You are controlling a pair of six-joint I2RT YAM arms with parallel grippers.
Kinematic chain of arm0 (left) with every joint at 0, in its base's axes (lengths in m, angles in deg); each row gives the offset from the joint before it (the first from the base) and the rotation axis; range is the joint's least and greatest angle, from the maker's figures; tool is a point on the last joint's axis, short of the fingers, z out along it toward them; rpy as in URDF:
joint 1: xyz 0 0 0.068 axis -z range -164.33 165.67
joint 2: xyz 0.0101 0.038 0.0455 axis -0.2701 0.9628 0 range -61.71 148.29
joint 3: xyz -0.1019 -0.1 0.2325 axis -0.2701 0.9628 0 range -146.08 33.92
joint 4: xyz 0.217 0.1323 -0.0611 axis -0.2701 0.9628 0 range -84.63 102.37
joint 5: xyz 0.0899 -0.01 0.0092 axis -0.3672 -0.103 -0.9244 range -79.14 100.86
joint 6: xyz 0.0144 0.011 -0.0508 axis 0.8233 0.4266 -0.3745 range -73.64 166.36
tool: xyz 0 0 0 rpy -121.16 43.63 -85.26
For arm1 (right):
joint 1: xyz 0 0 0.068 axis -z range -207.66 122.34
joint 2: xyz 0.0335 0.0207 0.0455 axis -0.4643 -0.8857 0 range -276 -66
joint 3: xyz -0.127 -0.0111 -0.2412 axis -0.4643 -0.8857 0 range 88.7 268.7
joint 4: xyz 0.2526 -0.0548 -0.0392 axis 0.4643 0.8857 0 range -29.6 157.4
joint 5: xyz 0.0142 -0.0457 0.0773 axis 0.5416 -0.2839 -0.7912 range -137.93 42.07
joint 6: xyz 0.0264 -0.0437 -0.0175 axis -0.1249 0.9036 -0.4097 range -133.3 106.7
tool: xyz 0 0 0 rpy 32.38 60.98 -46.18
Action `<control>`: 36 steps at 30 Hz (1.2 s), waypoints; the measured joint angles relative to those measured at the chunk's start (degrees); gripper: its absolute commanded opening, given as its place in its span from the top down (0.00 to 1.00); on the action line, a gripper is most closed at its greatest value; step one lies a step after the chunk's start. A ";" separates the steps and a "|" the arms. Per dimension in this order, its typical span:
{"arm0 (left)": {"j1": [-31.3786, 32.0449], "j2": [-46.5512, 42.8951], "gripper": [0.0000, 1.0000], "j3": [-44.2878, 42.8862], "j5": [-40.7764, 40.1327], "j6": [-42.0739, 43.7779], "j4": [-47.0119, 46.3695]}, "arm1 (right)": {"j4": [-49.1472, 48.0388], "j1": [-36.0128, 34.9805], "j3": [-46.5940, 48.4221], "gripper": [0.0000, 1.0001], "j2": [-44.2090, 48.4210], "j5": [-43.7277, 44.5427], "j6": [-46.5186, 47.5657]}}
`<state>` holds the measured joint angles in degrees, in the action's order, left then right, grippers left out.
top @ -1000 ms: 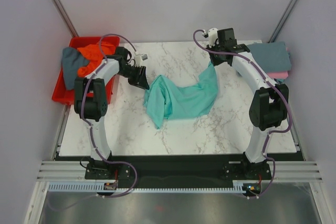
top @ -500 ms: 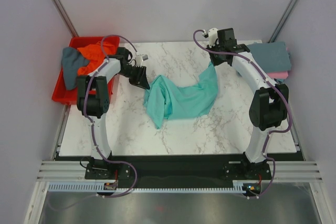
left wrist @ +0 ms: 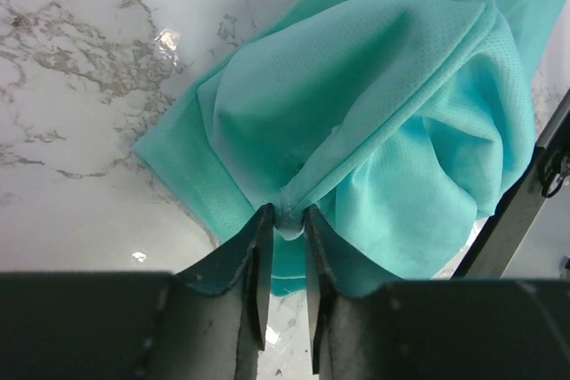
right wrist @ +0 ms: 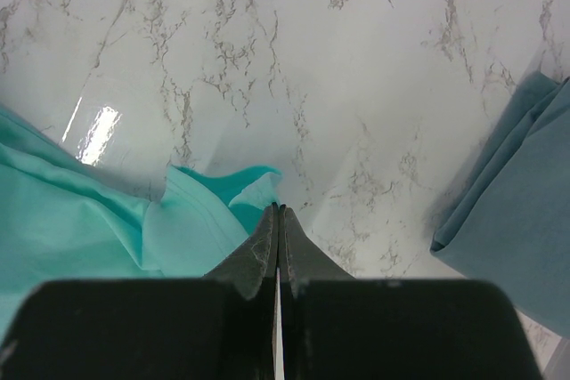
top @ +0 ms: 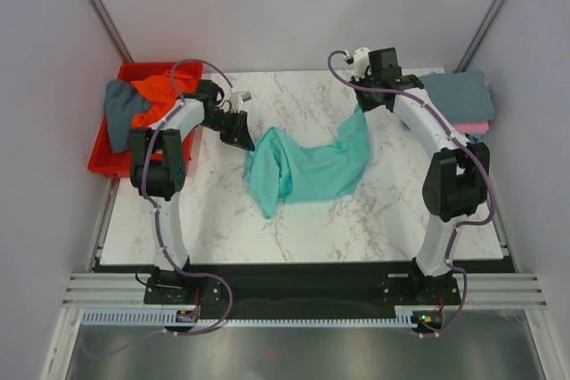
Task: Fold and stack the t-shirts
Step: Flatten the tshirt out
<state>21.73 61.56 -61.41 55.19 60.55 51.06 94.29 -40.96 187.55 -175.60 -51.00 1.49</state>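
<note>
Your left hand point(left wrist: 283, 220) has narrowed, now pinching the teal shirt point(left wrist: 374, 86). Your right hand point(right wrist: 278, 213) stays pressed together on its corner.

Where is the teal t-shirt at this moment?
In the top view, the teal t-shirt lies crumpled in the middle of the marble table, its left end pinched by the left tool and its far right corner at the right tool.

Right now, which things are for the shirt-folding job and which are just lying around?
For the job:
teal t-shirt
orange t-shirt
dark grey-blue t-shirt beside it
folded blue-grey t-shirt
pink t-shirt under that one

Just lying about:
red bin
marble table
</note>
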 measured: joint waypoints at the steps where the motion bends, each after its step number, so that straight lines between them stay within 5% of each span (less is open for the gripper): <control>1: 0.00 0.02 0.77 0.00 0.52 0.00 0.02 | 0.00 0.02 0.00 1.00 0.00 0.04 0.00; 7: 0.00 0.13 0.98 0.00 1.70 -0.02 0.26 | -0.02 0.02 0.00 1.00 0.00 0.33 0.04; 16: 0.00 -1.31 0.98 0.15 -0.31 0.00 1.18 | -0.39 0.11 0.81 1.00 0.00 4.35 -0.24; 26: 2.19 -25.22 0.98 0.98 -7.89 0.46 2.84 | -0.94 2.27 5.07 1.00 3.78 9.16 -1.57; 36: 2.69 -40.63 0.98 -10.82 -12.44 3.96 5.57 | -1.05 3.45 7.96 1.00 18.88 10.54 -3.10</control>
<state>24.42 20.92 -72.23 42.76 64.51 56.63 93.24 -37.51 195.51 -156.72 -40.47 -1.62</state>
